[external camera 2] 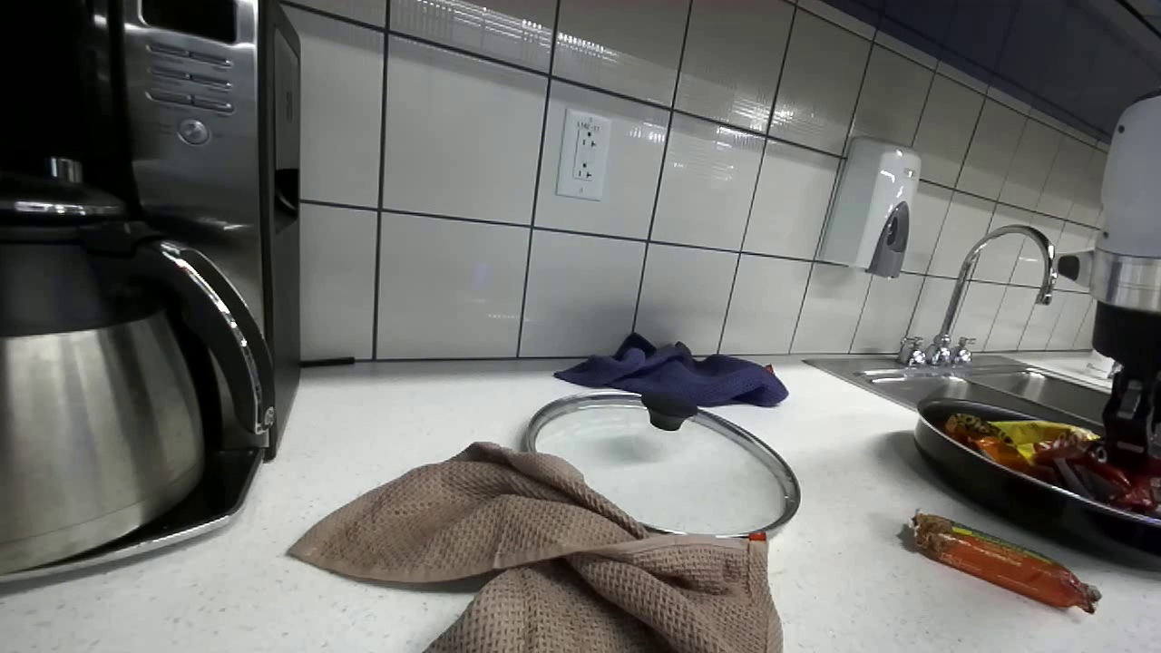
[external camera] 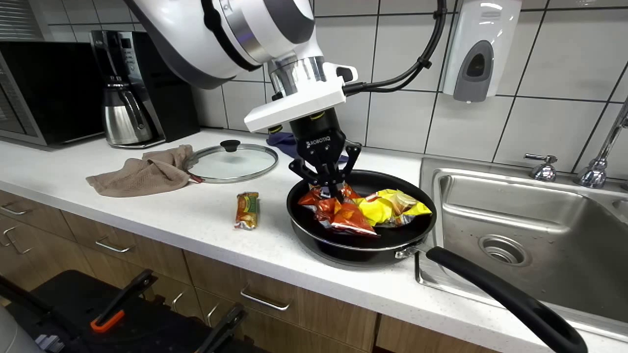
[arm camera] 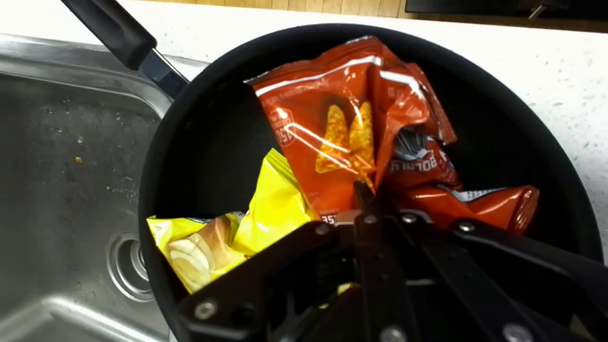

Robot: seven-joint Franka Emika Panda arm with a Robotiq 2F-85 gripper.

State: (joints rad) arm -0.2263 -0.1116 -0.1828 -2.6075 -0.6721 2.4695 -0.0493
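Counter (external camera: pixel 196 211) and pan (external camera: pixel 343 252) lie below the gripper (external camera: pixel 335 194), jaws together, red bag (arm camera: pixel 327 133) at their tips; slow moves should spare it.

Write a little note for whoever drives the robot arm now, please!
Gripper: shut on the red chip bag, inside the pan.
Where: yellow bag in the pan too; orange snack packet on the counter; glass lid off, beside the brown cloth.
Done: red and yellow bags are in the pan.
Left, I think: red bag not let go yet; packet outside the pan.
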